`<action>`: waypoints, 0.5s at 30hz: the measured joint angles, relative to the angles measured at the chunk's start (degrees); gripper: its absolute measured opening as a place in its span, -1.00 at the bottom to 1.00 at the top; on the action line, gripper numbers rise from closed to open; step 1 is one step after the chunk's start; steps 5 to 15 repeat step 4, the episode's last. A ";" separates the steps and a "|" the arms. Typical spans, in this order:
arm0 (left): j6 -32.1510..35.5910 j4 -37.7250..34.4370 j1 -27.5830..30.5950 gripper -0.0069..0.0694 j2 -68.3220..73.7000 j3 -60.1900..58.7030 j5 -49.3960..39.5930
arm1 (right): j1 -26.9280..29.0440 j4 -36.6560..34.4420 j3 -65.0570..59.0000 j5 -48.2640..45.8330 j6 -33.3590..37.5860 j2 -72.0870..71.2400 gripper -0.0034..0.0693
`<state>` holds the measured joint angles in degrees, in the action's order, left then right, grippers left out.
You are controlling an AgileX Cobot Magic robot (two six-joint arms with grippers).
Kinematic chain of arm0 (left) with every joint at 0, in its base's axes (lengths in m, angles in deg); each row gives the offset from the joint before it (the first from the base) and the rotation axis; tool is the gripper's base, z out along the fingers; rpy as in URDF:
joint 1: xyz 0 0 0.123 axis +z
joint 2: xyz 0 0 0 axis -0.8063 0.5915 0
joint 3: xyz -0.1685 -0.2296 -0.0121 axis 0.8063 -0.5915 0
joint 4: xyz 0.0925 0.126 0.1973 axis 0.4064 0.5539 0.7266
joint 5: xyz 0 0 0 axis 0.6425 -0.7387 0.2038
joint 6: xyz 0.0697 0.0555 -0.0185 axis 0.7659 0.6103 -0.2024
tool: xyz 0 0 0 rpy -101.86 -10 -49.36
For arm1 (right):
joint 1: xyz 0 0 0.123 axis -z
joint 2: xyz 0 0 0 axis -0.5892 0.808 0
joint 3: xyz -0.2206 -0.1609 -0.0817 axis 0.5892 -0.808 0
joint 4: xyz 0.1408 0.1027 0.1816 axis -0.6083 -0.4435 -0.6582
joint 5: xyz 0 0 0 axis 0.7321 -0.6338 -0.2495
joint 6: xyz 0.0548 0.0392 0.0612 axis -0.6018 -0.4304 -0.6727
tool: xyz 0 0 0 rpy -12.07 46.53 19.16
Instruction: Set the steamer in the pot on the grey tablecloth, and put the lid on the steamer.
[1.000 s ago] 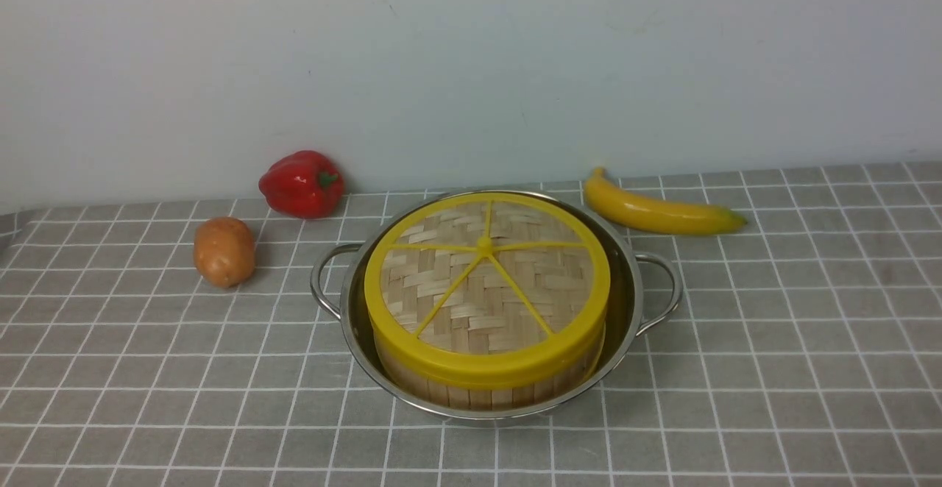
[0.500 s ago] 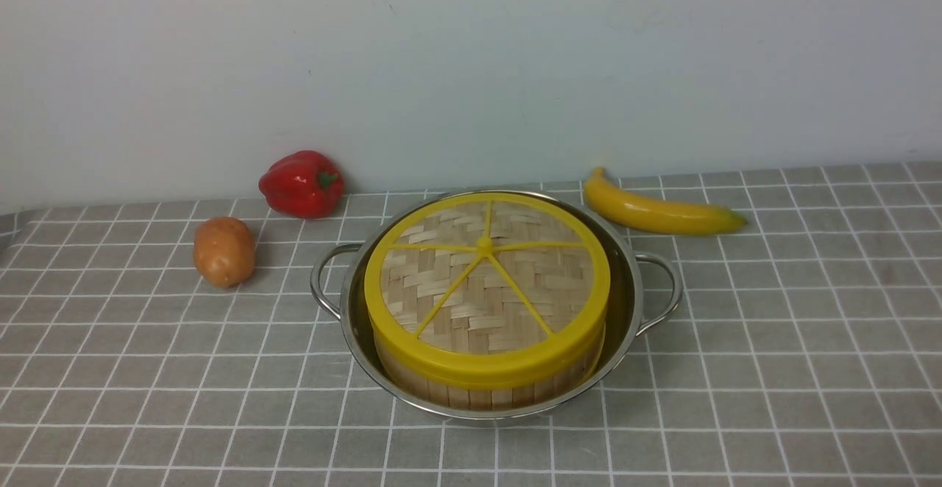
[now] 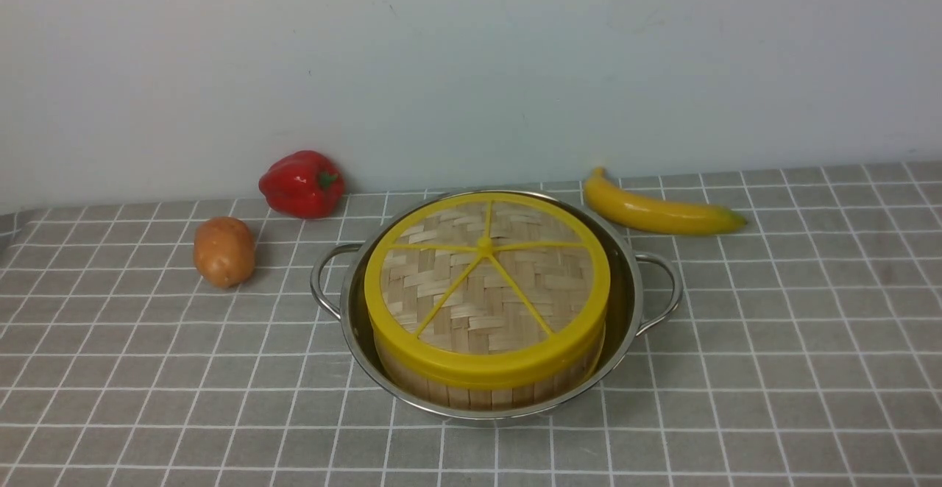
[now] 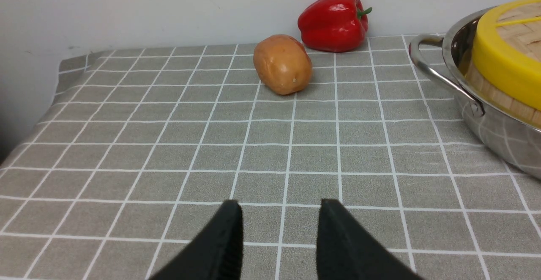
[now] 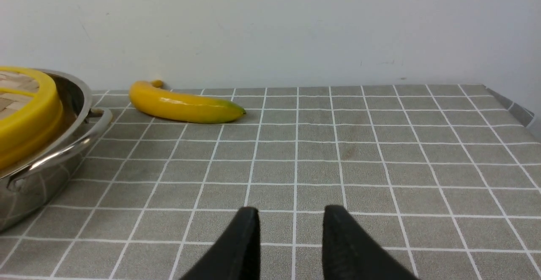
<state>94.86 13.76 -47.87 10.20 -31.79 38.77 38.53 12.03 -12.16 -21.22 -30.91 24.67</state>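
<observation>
1. We saw the lid (image 3: 486,281) sitting on the steamer (image 3: 478,391) inside the pot (image 3: 625,303), centre frame on the grey tablecloth (image 3: 773,362).
2. Our left claw (image 4: 279,216) hung released and empty over the cloth.
3. Our right claw (image 5: 291,220) likewise gaped, holding nothing.

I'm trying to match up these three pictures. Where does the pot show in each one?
Front view: pot in the middle, on the cloth.
Left wrist view: pot at the picture's right edge.
Right wrist view: pot at the picture's left edge.
Shared landmark: the yellow-rimmed lid sitting over it.
</observation>
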 joint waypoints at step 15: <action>0.00 0.00 0.00 -0.18 0.00 0.00 0.00 | 0.00 0.00 -0.06 0.00 0.00 0.00 -0.25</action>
